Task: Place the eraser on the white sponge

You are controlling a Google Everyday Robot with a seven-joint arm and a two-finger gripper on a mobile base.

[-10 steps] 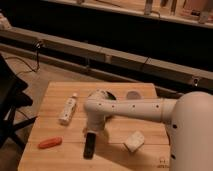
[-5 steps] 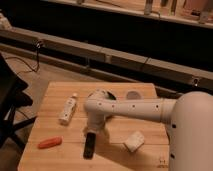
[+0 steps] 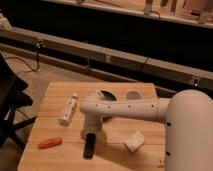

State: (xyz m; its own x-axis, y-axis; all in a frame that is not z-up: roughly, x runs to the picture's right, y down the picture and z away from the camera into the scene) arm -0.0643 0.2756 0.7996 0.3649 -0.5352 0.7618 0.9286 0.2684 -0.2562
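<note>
The eraser [image 3: 89, 145] is a flat black bar lying on the wooden table [image 3: 60, 160], near the front middle. My gripper [image 3: 90, 133] hangs at the end of the white arm [image 3: 130, 107] right over the eraser's far end. The white sponge [image 3: 134, 141] is an off-white block standing on the table to the right of the eraser, apart from it.
An orange carrot [image 3: 50, 142] lies at the front left. A white bottle [image 3: 68, 108] lies to the left of the arm. A dark green bowl [image 3: 106, 95] and a small round lid or cup [image 3: 133, 94] sit at the back. A black chair [image 3: 10, 107] stands left of the table.
</note>
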